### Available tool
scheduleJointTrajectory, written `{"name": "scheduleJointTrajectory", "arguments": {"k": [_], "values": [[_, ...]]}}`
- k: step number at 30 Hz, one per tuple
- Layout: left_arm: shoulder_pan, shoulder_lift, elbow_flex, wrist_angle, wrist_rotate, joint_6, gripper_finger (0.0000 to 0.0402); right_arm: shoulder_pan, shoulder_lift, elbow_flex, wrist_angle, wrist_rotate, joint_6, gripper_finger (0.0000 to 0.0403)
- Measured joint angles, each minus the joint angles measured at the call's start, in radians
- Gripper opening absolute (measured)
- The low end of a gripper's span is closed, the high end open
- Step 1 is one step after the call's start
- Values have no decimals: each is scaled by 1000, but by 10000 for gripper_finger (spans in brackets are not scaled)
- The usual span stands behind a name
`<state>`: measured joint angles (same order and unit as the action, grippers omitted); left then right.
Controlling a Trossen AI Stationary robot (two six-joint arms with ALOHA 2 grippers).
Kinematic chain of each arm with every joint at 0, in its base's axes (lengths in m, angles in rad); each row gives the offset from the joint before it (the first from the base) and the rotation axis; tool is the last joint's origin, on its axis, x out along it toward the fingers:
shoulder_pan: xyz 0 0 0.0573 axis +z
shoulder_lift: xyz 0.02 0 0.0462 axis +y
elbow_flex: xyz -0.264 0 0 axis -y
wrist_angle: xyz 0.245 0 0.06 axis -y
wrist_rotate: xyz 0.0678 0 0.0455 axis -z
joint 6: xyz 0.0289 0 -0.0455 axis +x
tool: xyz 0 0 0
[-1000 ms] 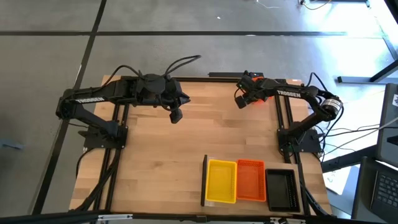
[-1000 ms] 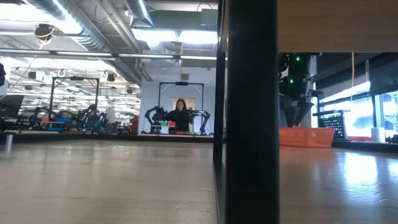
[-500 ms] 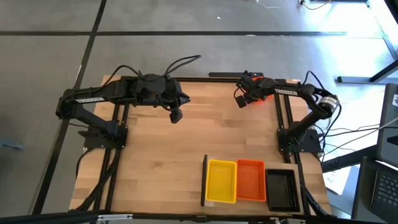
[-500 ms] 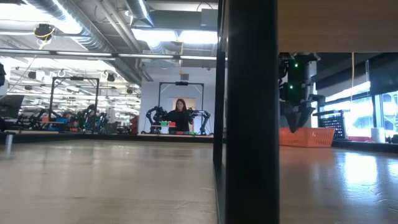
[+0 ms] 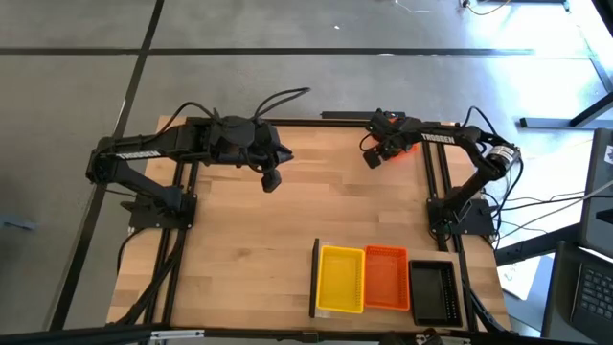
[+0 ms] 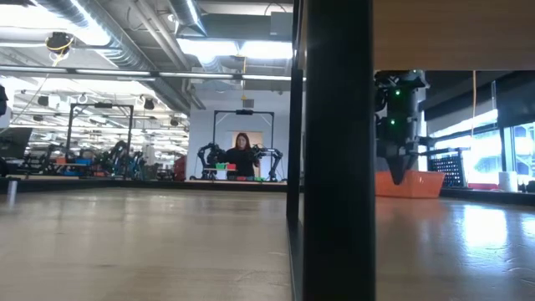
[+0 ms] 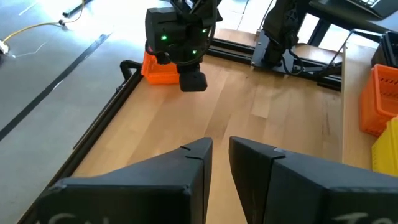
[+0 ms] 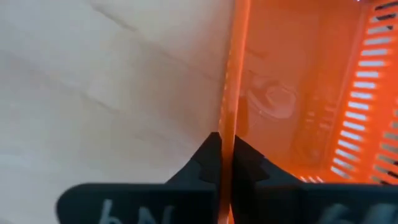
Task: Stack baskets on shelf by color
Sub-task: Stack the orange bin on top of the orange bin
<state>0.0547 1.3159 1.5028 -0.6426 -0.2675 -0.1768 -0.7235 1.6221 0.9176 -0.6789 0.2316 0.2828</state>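
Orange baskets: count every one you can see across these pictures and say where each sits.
2. One orange basket sits on the shelf between yellow and black stacks; another lies at the table's far edge, its wall between the fingers of the right claw. Nested ones may be hidden.

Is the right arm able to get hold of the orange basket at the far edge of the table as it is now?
Probably yes: the right gripper is already closing over that orange basket's rim, one finger on each side, and nothing blocks it. The left gripper waits mid-table.

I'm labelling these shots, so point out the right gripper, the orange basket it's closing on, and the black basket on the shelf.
right gripper [image 8: 226, 163]: right wrist view, between its fingertips.
orange basket [image 8: 231, 74]: right wrist view, on its rim.
black basket [image 5: 433, 290]: high view, on its floor.
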Motion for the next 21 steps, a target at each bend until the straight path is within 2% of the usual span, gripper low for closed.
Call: {"name": "scheduleJointTrajectory", "arguments": {"k": [6, 10, 15, 21], "values": [[1, 0, 0, -1, -1, 0, 47, 5, -53, 0, -42, -13, -20, 4], [1, 0, 0, -4, 0, 2, 47, 33, -134, 2, -136, -14, 37, 2], [1, 0, 0, -39, -1, 53, 47, 115, -240, 83, -369, 17, 175, 2], [1, 0, 1, -72, -1, 176, 47, 308, -301, 302, -695, 28, 490, 1]]}}
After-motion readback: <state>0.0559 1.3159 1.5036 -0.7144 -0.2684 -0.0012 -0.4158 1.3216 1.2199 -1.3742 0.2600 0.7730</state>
